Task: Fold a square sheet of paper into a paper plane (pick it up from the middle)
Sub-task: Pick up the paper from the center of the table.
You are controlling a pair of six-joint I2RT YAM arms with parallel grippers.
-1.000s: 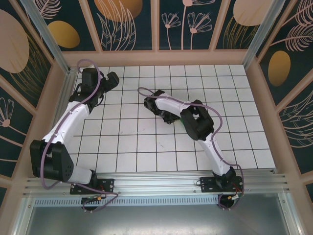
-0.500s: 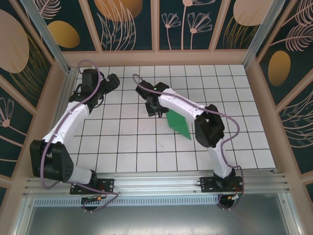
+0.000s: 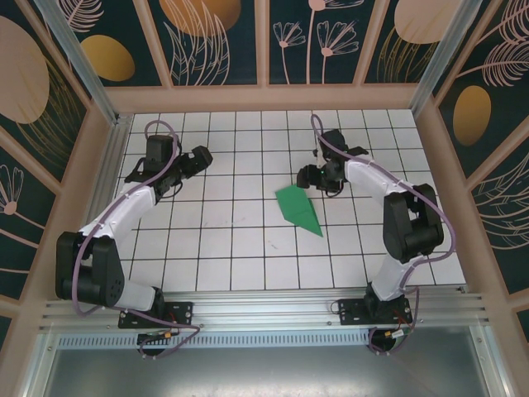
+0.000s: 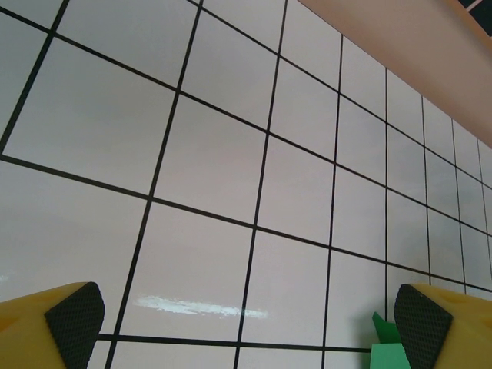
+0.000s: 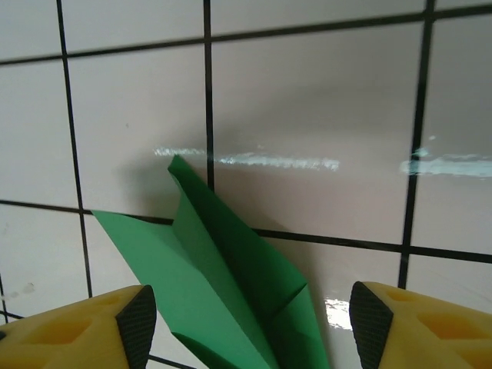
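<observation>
Green paper plane (image 3: 299, 210) lies on the counter (image 3: 231, 240); we find right gripper (image 3: 304, 177) and left gripper (image 3: 202, 155) open, empty; retreat without brushing it

We read this as robot lab cell: white gridded tabletop (image 3: 223, 248), wood-framed walls with leaf-painted panels (image 3: 207, 41), aluminium rail (image 3: 264, 308) at near edge, left arm (image 3: 124, 203) and right arm (image 3: 409, 223) bolted there, cables looped.

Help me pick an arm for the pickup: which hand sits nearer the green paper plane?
The right hand, open right beside the paper plane; the left hand stands well off to the left.
</observation>
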